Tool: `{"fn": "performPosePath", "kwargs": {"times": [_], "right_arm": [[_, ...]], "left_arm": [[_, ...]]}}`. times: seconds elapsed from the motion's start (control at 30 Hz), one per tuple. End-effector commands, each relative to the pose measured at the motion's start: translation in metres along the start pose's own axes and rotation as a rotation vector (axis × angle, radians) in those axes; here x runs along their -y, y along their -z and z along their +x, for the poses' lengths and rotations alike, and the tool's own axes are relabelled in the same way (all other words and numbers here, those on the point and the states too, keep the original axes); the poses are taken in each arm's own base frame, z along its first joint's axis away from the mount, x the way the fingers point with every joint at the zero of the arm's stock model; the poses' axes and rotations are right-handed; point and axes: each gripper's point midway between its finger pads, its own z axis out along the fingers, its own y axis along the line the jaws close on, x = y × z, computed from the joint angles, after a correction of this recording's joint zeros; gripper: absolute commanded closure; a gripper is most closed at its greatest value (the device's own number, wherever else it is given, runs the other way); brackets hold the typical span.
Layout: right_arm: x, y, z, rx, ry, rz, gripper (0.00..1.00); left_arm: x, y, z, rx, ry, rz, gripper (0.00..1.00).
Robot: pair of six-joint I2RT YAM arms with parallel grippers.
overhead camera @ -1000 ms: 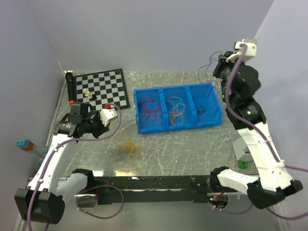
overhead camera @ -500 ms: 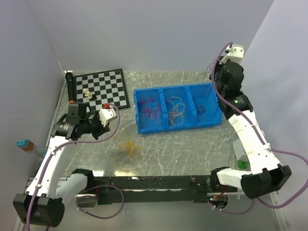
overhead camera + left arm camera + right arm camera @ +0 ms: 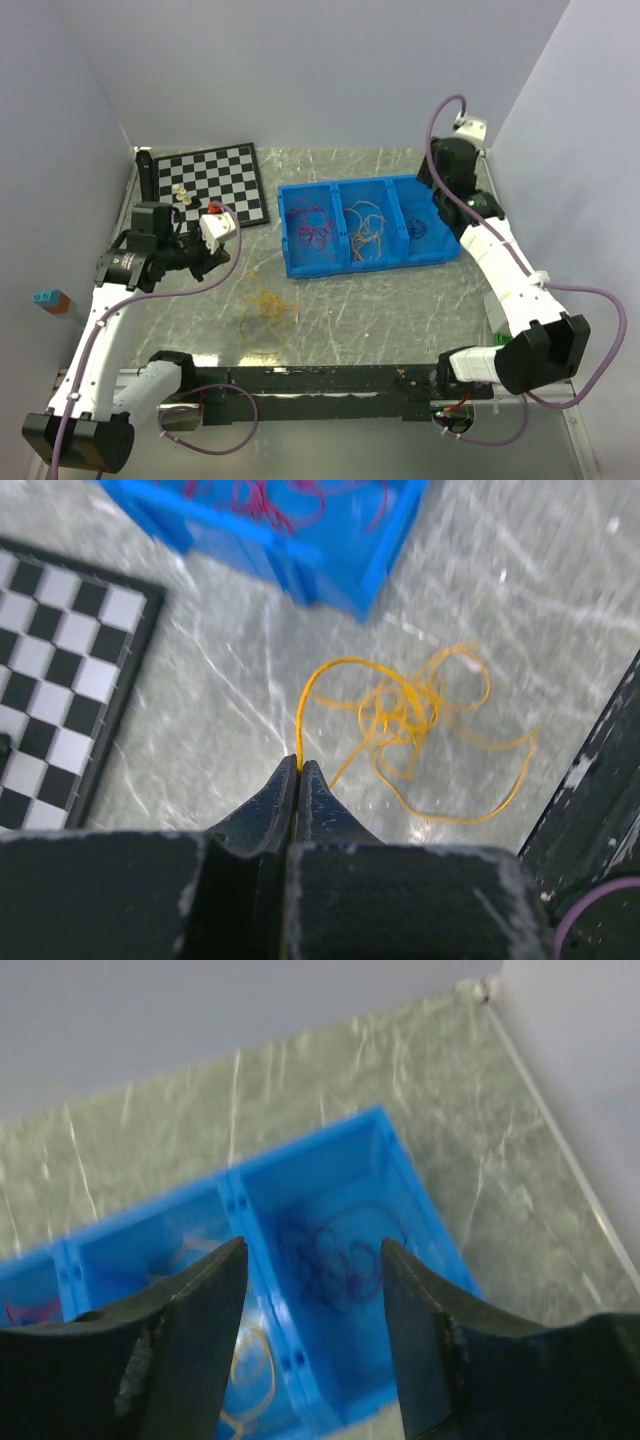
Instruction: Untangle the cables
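Observation:
A loose tangle of yellow-orange cables (image 3: 266, 310) (image 3: 420, 712) lies on the table in front of the blue bin (image 3: 370, 268). My left gripper (image 3: 198, 262) (image 3: 300, 764) is shut on one yellow strand that arcs up from the tangle. The bin has three compartments: red cables (image 3: 312, 228) in the left, orange cables (image 3: 365, 232) in the middle, purple cables (image 3: 418, 226) (image 3: 345, 1260) in the right. Hovering above the right compartment, my right gripper (image 3: 438, 192) (image 3: 313, 1252) is open with nothing between its fingers.
A chessboard (image 3: 215, 180) with a few pieces (image 3: 180, 193) lies at the back left, with a black cylinder (image 3: 146, 175) along its left edge. A green object (image 3: 503, 340) sits at the right table edge. Walls close off the left, back and right.
The right arm has swung down from high at the back right to above the bin's right compartment, and its jaws have opened. The left gripper drew slightly back left, still pinching the yellow strand.

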Motion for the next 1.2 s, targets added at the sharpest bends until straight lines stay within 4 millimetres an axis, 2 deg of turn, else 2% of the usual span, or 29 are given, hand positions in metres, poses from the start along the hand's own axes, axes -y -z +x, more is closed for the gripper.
{"fn": "performPosePath", "kwargs": {"times": [0.0,0.1,0.3,0.4,0.57,0.63,0.8,1.0,1.17], "right_arm": [[-0.017,0.038,0.019,0.008,0.009,-0.020,0.31],[-0.055,0.068,0.034,-0.011,0.017,-0.180,0.29],[-0.148,0.150,0.083,-0.039,0.029,-0.781,0.25],[-0.177,0.180,0.113,-0.115,0.074,-0.963,0.24],[-0.216,0.213,0.180,-0.272,0.152,-1.108,0.23],[-0.233,0.226,0.191,-0.285,0.151,-1.163,0.23],[-0.263,0.243,0.211,-0.311,0.171,-1.244,0.23],[-0.293,0.253,0.210,-0.294,0.156,-1.302,0.24],[-0.312,0.255,0.215,-0.315,0.133,-1.318,0.32]], "left_arm": [[0.003,0.018,-0.049,0.139,-0.012,0.011,0.99],[0.002,0.027,-0.070,0.190,-0.016,0.013,0.99],[0.010,0.055,-0.113,0.289,-0.041,0.025,0.99],[0.016,0.074,-0.135,0.341,-0.070,0.020,0.99],[0.030,0.105,-0.166,0.421,-0.126,0.023,0.99],[0.034,0.110,-0.171,0.436,-0.134,0.027,0.99],[0.041,0.120,-0.177,0.456,-0.149,0.030,0.99],[0.049,0.139,-0.191,0.487,-0.185,0.015,0.99],[0.052,0.145,-0.195,0.497,-0.192,0.013,0.99]]}}
